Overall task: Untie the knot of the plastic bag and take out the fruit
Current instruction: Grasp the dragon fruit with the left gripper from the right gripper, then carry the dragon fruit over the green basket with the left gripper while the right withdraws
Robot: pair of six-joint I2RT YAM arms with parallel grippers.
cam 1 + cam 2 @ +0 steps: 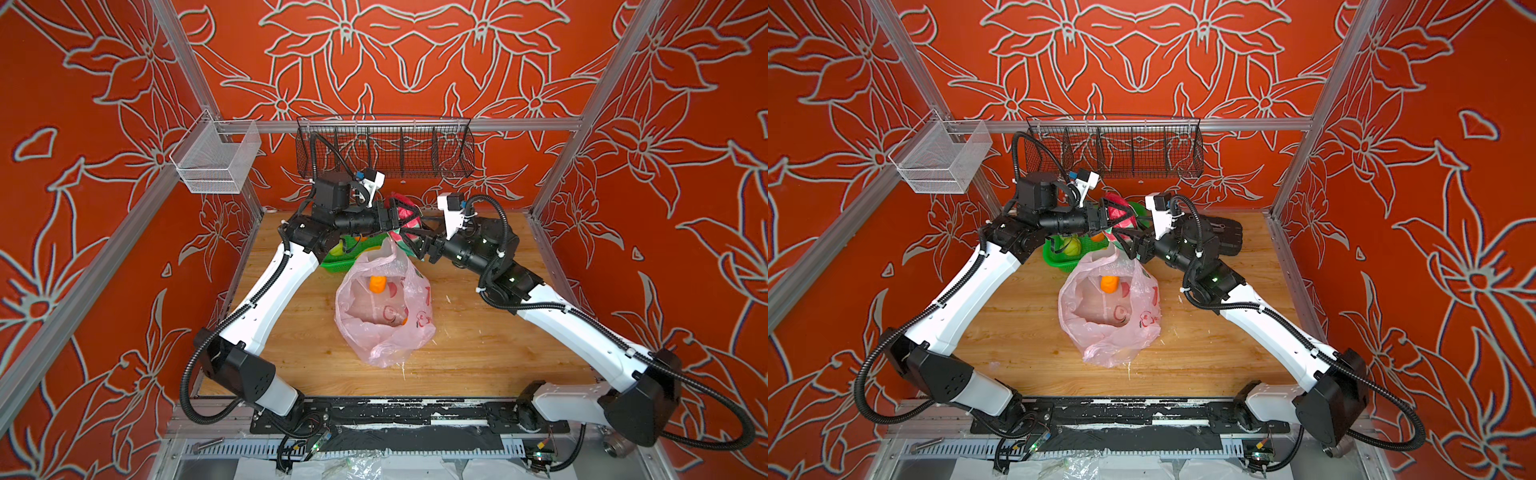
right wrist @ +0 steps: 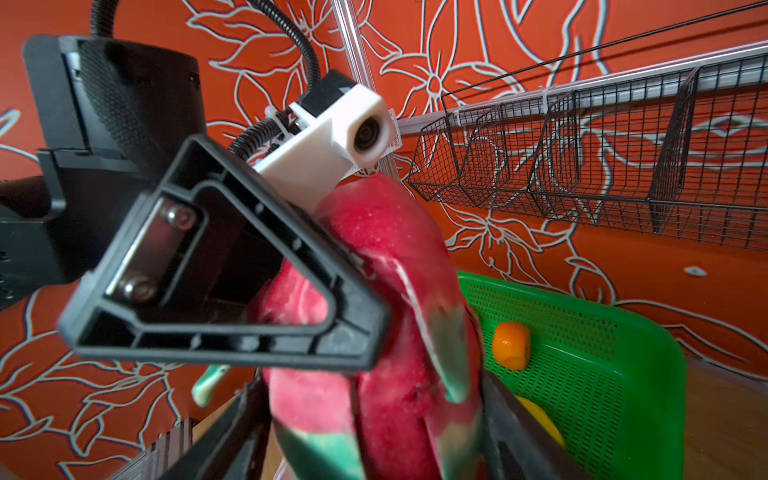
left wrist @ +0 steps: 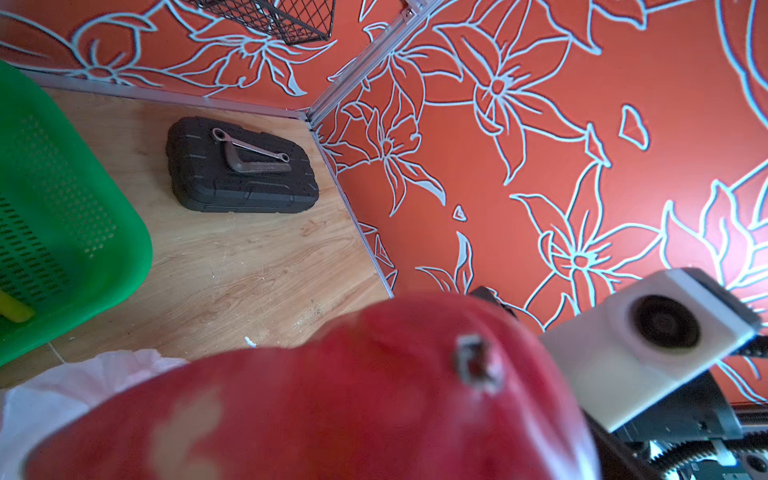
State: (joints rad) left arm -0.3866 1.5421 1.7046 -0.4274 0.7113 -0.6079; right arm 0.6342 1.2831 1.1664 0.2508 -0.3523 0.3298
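Note:
A pink-red dragon fruit (image 1: 402,212) (image 2: 395,270) with green tips hangs in the air between both grippers, above the far end of the plastic bag (image 1: 386,316) (image 1: 1108,320). My right gripper (image 2: 374,432) (image 1: 409,243) stands open round its lower part. My left gripper (image 1: 409,220) is shut on its upper part, and one of its fingers (image 2: 216,336) lies against the skin. In the left wrist view the dragon fruit (image 3: 332,407) hides the jaws. The bag lies slumped with its mouth gaping, and no knot shows. An orange fruit (image 1: 377,284) (image 1: 1109,284) sits inside the bag.
A green basket (image 1: 336,264) (image 2: 602,353) behind the bag holds an orange (image 2: 510,345), a yellow fruit (image 2: 540,419) and a green apple (image 1: 1071,246). A black case (image 3: 241,170) with a wrench lies at the back right corner. A wire rack (image 1: 384,151) and a white mesh bin (image 1: 216,160) hang on the rails.

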